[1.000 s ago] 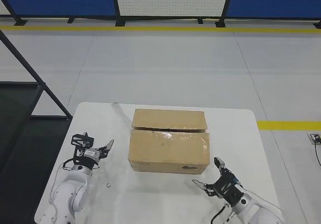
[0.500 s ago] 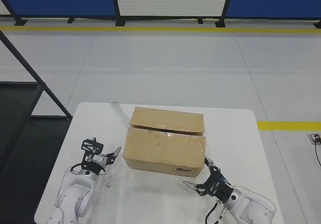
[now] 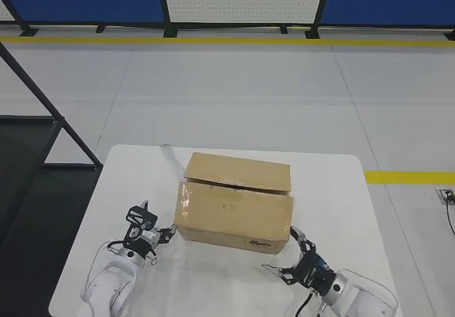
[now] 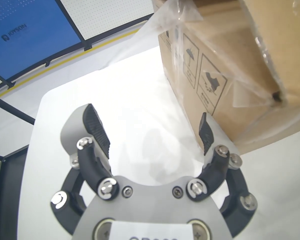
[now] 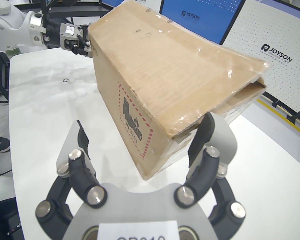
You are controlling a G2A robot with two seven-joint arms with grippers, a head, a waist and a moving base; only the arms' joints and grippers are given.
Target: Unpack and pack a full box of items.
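Left tool (image 4: 147, 116), spread wide, sits at one short end of the cardboard box (image 3: 235, 208); right tool (image 5: 145, 123), also spread, is at the opposite near corner. The box lies slightly open mid-worktop (image 3: 338, 182), its long axis running between them.

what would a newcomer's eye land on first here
The big brown cardboard box, clear tape across its top, sits slightly askew in the middle of the white table. Next come the open left claw at its left end and the open right claw at its near right corner.
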